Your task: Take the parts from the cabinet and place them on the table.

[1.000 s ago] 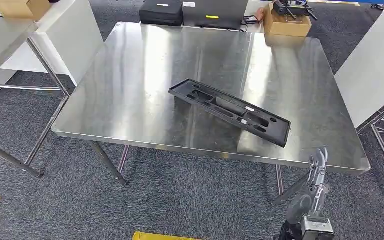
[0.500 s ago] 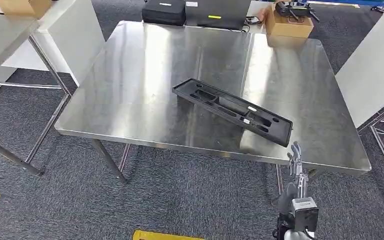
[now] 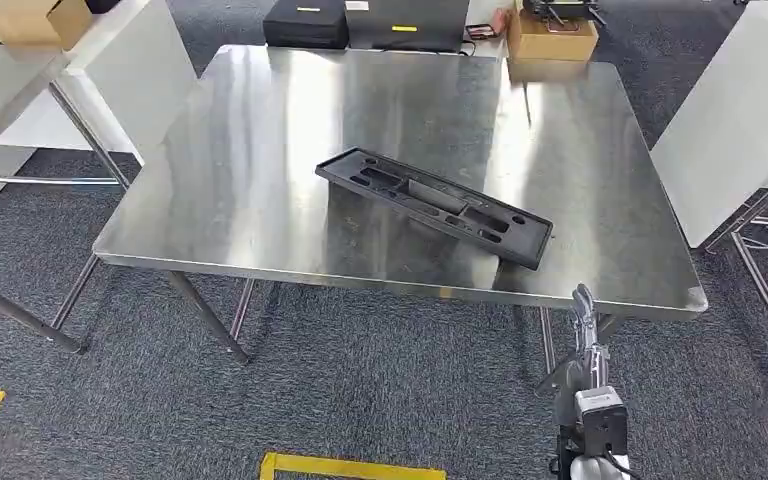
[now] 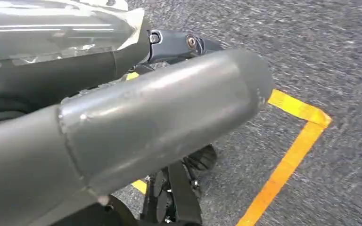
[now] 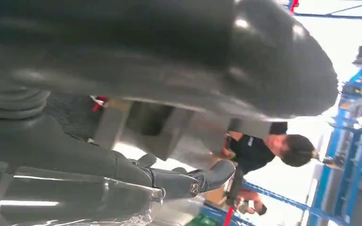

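A long black moulded part (image 3: 435,205) with several recesses lies slantwise on the steel table (image 3: 260,180), toward its near right side. My right hand (image 3: 585,340) hangs below and in front of the table's near right edge, apart from the part, fingers stretched upward and holding nothing. In the right wrist view the right hand (image 5: 169,179) has its dark fingers extended and empty under the thick thumb. My left hand (image 4: 160,108) hangs over grey carpet with nothing in it.
A cardboard box (image 3: 552,35) and a black case (image 3: 305,22) stand beyond the table's far edge. A white table (image 3: 20,70) stands at left, a white panel (image 3: 730,130) at right. Yellow tape (image 3: 350,466) marks the carpet. A person (image 5: 268,148) stands nearby.
The whole picture has shifted a little, so the camera moved. My right hand has shifted left in front of the table edge. The black part lies as before.
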You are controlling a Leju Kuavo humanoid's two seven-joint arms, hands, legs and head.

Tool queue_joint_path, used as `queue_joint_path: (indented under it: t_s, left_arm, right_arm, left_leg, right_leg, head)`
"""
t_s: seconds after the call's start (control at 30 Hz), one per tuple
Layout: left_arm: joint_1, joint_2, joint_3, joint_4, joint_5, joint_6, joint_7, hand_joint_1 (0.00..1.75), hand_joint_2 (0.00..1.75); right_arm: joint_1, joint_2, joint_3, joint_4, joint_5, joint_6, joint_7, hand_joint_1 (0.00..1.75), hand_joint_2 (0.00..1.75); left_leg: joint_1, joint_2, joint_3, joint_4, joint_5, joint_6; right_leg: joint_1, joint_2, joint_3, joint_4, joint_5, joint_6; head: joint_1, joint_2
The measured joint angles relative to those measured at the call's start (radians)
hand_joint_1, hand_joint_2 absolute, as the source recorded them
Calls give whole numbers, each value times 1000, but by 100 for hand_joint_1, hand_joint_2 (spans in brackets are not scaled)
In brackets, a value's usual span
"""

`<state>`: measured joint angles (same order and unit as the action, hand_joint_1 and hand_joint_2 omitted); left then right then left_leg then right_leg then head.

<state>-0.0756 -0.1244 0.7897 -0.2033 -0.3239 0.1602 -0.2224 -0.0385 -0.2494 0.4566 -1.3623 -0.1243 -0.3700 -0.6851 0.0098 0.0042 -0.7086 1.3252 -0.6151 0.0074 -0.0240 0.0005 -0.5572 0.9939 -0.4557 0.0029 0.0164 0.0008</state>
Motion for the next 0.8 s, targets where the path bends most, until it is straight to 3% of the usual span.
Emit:
queue_joint_path:
  t_s: [0.03,0.1,0.13,0.17,0.27,0.3,0.33,0.37,0.4,0.43,0.47,0.5,0.53,0.57,0.6,0.63,0.67,0.77,0.8]
  left_arm:
    - [1,0,1,0,0,0,0,0,0]
    - [2,0,3,0,0,0,0,0,0]
    - [1,0,5,0,0,-2,1,0,0]
    - [1,0,7,0,0,-5,2,0,0]
    - [2,-2,10,0,0,-10,4,0,0]
    - [2,-4,10,0,0,-11,4,0,0]
    - [1,-8,11,0,0,-12,4,0,0]
    - [1,-8,11,0,0,-13,4,0,0]
    - [2,-8,13,0,0,-17,4,0,0]
    - [2,-9,16,0,0,-22,4,0,0]
    - [2,-9,17,0,0,-26,4,0,0]
    - [2,-10,18,0,0,-30,4,0,0]
    - [2,-10,19,0,0,-36,6,0,0]
    - [2,-11,19,0,-2,-42,9,0,0]
    - [1,-12,19,0,-6,-47,10,0,0]
    - [0,-13,19,0,-12,-53,12,0,0]
    - [0,-13,19,0,-13,-55,15,0,0]
    - [0,-16,19,0,-22,-63,16,0,0]
    - [1,-16,19,0,-23,-64,16,0,0]
  right_arm:
    - [6,-6,1,0,-2,0,0,0,0]
    - [16,-23,3,-1,-2,-5,0,0,0]
    - [21,-31,3,-5,-3,-10,0,0,0]
    - [27,-41,4,-11,-6,-16,0,0,0]
    - [49,-63,7,-34,-7,-32,-1,0,0]
    - [58,-70,9,-41,-5,-33,-1,0,0]
    - [63,-74,11,-44,1,-33,-1,0,0]
    - [67,-74,13,-48,12,-33,-1,0,0]
    - [69,-72,14,-50,26,-32,-1,0,0]
    - [71,-65,15,-53,43,-32,-1,0,0]
    - [74,-56,16,-53,57,-32,-1,0,0]
    - [77,-45,18,-53,73,-34,-1,0,0]
    - [80,-34,20,-53,82,-36,-1,0,0]
    - [83,-26,21,-53,89,-40,-1,0,0]
    - [86,-21,22,-53,90,-41,-1,0,0]
    - [87,-15,22,-53,87,-41,-1,0,0]
    - [86,-12,21,-53,80,-40,-1,0,0]
    - [94,-5,13,-45,60,-31,-1,0,0]
    - [95,-2,13,-42,58,-29,-1,0,0]
  left_leg:
    - [1,0,34,-44,27,2]
    - [3,-5,153,-225,94,7]
    - [3,-16,208,-313,97,13]
    - [0,-19,214,-322,104,15]
    - [-10,-18,201,-322,112,28]
    - [-4,-12,196,-335,126,42]
    - [-6,-7,190,-337,136,50]
    - [-6,-4,177,-337,144,62]
    - [-8,0,167,-337,152,65]
    - [-10,5,154,-337,161,66]
    - [-11,8,141,-336,171,66]
    - [-13,11,128,-335,180,65]
    - [-13,12,116,-335,190,63]
    - [-14,13,104,-334,199,61]
    - [-14,13,95,-334,207,57]
    - [-15,12,88,-331,215,54]
    - [-22,11,81,-327,221,48]
    - [-16,12,81,-335,247,29]
    - [-17,11,76,-336,255,19]
  right_leg:
    - [0,1,-3,1,4,1]
    - [0,4,-6,2,9,7]
    - [0,5,-6,2,12,12]
    - [7,6,-10,3,17,20]
    - [5,7,-15,-3,33,44]
    - [16,10,-19,0,34,52]
    - [6,7,-37,25,4,46]
    - [7,7,-59,78,-47,36]
    - [5,7,-82,150,-96,29]
    - [4,7,-106,225,-136,28]
    - [4,7,-121,290,-159,35]
    - [4,7,-115,311,-154,46]
    - [4,6,-85,288,-130,59]
    - [4,6,-34,222,-96,70]
    - [4,5,25,137,-72,75]
    - [4,1,89,44,-66,69]
    - [12,-1,140,-40,-90,56]
    - [24,2,114,-36,-77,35]
    - [15,1,108,-42,-64,20]
  head:
    - [0,0]
    - [-1,0]
    - [-2,0]
    - [1,0]
    - [2,0]
    - [1,0]
    - [0,0]
    - [6,0]
    - [7,0]
    - [6,0]
    - [7,0]
    - [7,0]
    - [7,0]
    - [7,0]
    - [7,0]
    - [8,0]
    - [7,0]
    - [1,0]
    - [2,0]
